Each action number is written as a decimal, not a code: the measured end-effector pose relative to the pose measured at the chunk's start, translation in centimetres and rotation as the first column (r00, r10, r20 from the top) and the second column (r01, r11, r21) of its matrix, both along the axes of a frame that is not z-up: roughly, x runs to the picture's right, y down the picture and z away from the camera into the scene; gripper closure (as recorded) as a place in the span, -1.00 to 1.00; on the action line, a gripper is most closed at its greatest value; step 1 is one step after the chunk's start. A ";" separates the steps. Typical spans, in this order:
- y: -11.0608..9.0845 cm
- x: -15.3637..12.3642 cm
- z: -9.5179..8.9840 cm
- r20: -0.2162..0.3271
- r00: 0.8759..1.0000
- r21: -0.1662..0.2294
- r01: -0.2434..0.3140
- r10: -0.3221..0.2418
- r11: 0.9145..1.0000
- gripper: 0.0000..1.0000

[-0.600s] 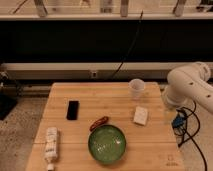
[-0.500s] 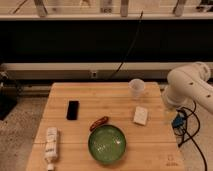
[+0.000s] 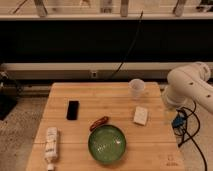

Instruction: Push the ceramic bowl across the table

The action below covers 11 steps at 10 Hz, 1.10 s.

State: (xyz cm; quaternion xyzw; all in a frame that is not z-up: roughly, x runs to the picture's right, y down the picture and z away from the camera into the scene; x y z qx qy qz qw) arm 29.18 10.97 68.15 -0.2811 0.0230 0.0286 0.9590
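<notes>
The ceramic bowl (image 3: 107, 144) is round and dark green with a pale speckled inside. It sits upright near the front edge of the light wooden table (image 3: 115, 99), a little right of the middle. The base of my white arm (image 3: 189, 86) shows at the table's right edge. The gripper (image 3: 172, 116) is out of view, well above the table and touching nothing I can see.
A white cup (image 3: 136, 88) stands at the back right. A small white box (image 3: 141, 115) lies between the arm's base and the bowl. A brown snack (image 3: 99, 122) lies just behind the bowl. A black phone (image 3: 73, 110) and a white bottle (image 3: 50, 144) lie on the left. Cables (image 3: 192, 135) hang off the right side.
</notes>
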 end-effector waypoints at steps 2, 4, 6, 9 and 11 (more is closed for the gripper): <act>0.0 0.0 0.0 0.000 1.000 0.000 0.000 0.000 1.000 -0.60; 0.0 0.0 0.0 0.000 1.000 0.000 0.000 0.000 1.000 -0.60; 0.0 0.0 0.0 0.000 1.000 0.000 0.000 0.000 1.000 -0.60; 0.0 0.0 0.0 0.000 1.000 0.000 0.001 -0.001 1.000 -0.60; 1.3 -0.7 0.9 -0.003 1.000 -0.005 0.018 -0.018 1.000 -0.60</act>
